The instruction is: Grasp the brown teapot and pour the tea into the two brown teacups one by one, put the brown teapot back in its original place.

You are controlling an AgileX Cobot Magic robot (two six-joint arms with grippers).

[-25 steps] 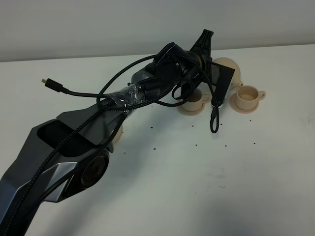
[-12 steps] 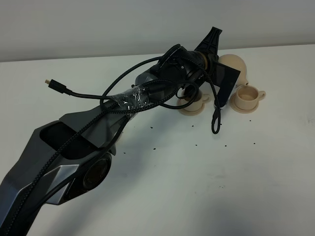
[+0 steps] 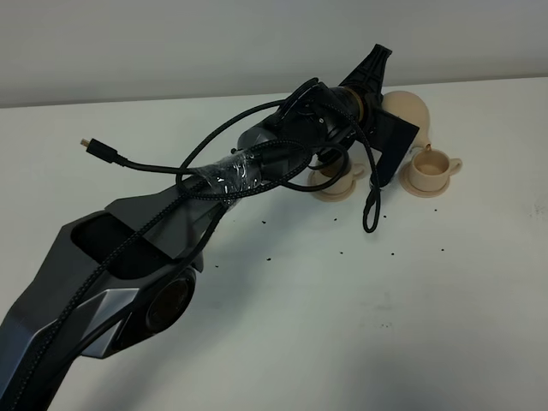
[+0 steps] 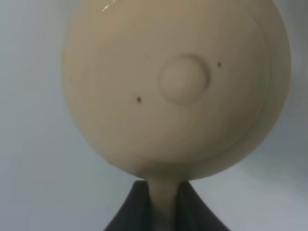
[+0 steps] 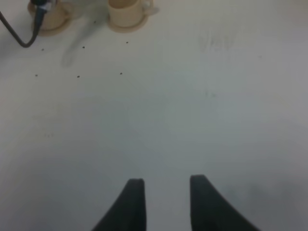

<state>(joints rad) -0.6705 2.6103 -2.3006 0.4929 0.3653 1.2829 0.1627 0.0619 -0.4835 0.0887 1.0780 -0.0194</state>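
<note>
My left gripper (image 3: 384, 98) is shut on the handle of the brown teapot (image 3: 406, 110) and holds it tilted in the air, spout down just above the right brown teacup (image 3: 427, 166) on its saucer. The left brown teacup (image 3: 336, 181) sits on its saucer, partly hidden behind the arm. In the left wrist view the teapot (image 4: 175, 82) fills the picture, its handle between my fingers (image 4: 127, 214). The wide saucer (image 3: 204, 247) is mostly hidden under the left arm. My right gripper (image 5: 163, 192) is open and empty over bare table, both cups (image 5: 126, 12) far from it.
A black cable loop (image 3: 370, 214) hangs from the left arm near the left cup, and a loose plug (image 3: 86, 143) sticks out at the left. Small dark specks (image 3: 342, 253) dot the white table (image 3: 360, 325). The right arm is outside the exterior view.
My left gripper has carried the teapot a little to the right and up, from beside the right cup to above it. The right gripper shows no earlier frame.
</note>
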